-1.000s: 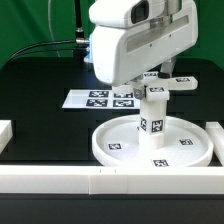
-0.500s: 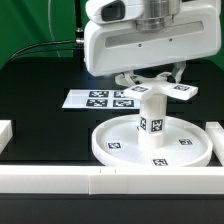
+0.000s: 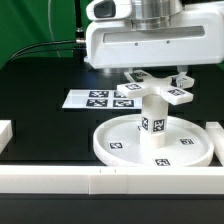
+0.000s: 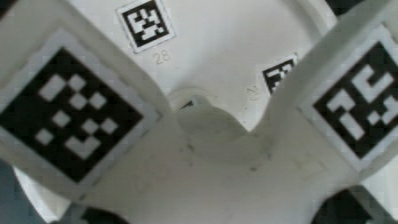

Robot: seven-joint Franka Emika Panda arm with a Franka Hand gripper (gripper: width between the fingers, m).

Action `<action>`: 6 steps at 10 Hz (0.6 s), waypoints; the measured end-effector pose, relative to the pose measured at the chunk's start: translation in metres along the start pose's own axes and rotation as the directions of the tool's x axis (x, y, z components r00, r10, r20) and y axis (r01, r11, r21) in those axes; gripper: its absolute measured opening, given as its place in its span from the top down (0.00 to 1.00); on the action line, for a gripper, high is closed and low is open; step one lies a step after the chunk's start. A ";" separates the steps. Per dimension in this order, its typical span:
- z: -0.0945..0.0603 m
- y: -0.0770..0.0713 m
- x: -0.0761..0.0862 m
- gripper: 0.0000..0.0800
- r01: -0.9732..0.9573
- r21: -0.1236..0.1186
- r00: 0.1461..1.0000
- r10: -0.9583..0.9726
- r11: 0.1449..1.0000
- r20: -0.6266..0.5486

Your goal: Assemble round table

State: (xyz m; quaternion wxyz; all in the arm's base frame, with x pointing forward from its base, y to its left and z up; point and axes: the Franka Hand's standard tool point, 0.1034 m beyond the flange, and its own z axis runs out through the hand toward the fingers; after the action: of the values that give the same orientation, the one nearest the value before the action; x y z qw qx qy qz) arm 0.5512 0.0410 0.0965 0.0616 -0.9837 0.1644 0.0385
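Observation:
The large rimmed round disc [image 3: 120, 143] lies on the black table with the short cylinder leg [image 3: 152, 122] standing upright at its middle. My gripper [image 3: 155, 78] is shut on the flat cross-shaped piece [image 3: 150, 90] and holds it level on the leg's top. In the wrist view the cross-shaped piece [image 4: 196, 170] fills the picture, with two tagged arms spreading outward. The disc [image 4: 214, 40] and its tags show beneath it. My fingertips are hidden in the wrist view.
The marker board [image 3: 98, 98] lies flat behind the disc toward the exterior view's left. Long white border rails run along the front [image 3: 100, 180], with rail ends at the left [image 3: 5, 132] and right [image 3: 215, 135].
The arm has turned, bringing the cross-shaped piece into full view. The piece has turned a lot and stayed in place over the leg. Disc and leg have not moved.

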 end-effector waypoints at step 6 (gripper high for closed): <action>0.001 0.001 -0.002 0.43 -0.585 0.070 0.809 0.587 0.808 -0.022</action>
State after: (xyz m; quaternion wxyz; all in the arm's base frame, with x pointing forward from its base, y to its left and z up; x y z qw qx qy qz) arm 0.5486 0.0413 0.0957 0.0727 -0.8835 0.4618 0.0297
